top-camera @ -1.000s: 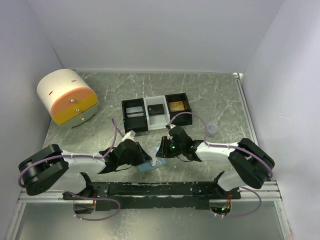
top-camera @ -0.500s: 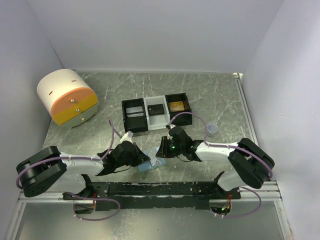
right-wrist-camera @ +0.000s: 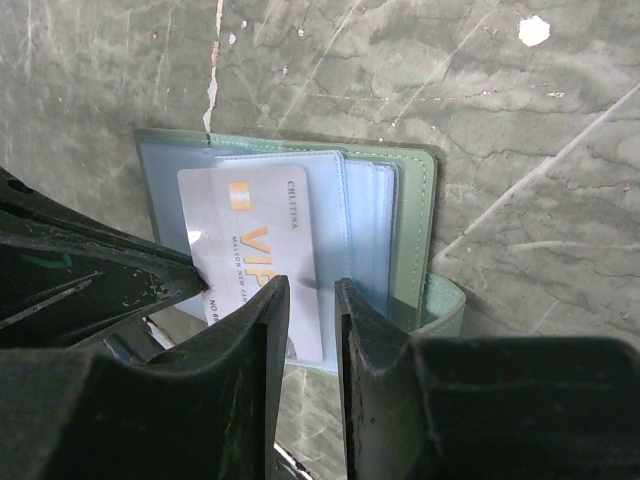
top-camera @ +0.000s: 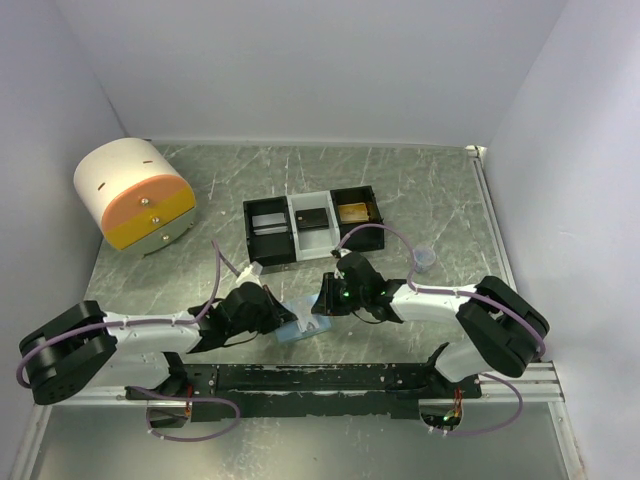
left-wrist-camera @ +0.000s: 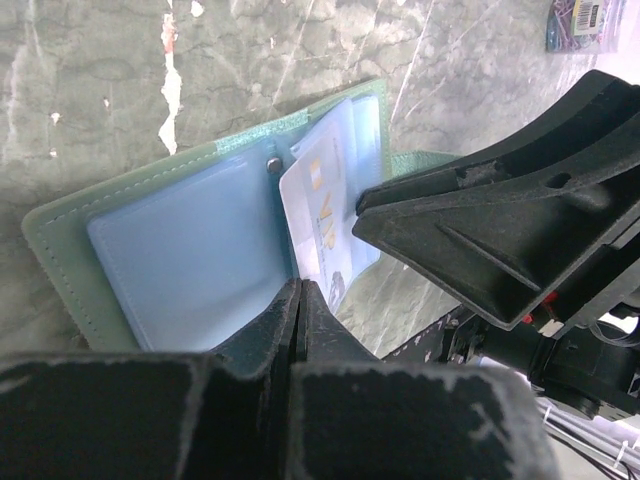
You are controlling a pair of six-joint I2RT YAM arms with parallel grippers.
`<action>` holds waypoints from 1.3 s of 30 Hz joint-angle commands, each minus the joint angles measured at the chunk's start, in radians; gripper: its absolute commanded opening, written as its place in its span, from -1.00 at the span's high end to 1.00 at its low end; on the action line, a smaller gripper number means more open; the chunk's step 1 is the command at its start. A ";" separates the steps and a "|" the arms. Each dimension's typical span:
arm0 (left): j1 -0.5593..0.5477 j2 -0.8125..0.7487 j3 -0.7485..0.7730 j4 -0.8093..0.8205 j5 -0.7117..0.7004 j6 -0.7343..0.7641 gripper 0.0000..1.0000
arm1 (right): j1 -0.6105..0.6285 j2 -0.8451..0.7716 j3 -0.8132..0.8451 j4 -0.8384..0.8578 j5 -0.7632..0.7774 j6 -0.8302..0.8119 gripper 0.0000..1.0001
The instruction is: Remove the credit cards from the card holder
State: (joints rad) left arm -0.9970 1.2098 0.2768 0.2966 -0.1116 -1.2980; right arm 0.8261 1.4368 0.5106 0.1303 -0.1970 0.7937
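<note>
- The card holder lies open on the bench, near the front edge and between my two pincers. One credit card sticks partway out of its right panel.
- Left pincer: jaws pressed together, tip down at the holder's fold. I cannot tell whether it nips the edge or only pins it.
- Right pincer: narrow gap, tips over the card's near end, with the card's right edge showing in the gap. Nothing is visibly clamped.
- Step in hand, as I judge it: draw this card free.
  - Pin the fold with the left pincer, else the whole holder may slide along.
  - Pull in line with the pocket mouth, low and flat. A twist could jam a corner in the sleeve.
- Holder: sage-green outside, stitched and soft-looking. Inside are pale blue glossy sleeves, layered, with a small stud at the fold.
- Card: white, thin, stiff-looking and smooth, with a gold patch and "VIP" print. I expect a slick face against a slick sleeve, so the edges should give the better hold.
- Bench: grey-green, marbled, hard-looking, with white scuffs.
</note>
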 commanded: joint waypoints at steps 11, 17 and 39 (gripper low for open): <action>-0.008 0.021 0.044 -0.056 -0.014 0.027 0.86 | 0.003 -0.062 0.052 -0.100 -0.042 -0.067 0.45; -0.008 0.021 0.050 -0.070 -0.016 0.031 0.86 | 0.005 -0.055 0.079 -0.061 -0.131 -0.071 0.43; -0.008 0.095 -0.033 0.213 0.051 -0.021 0.21 | 0.005 0.051 -0.019 -0.102 0.016 -0.005 0.43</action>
State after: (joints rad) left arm -0.9985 1.2762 0.2752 0.3817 -0.0898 -1.2907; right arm 0.8265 1.4689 0.5468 0.1043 -0.2222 0.7792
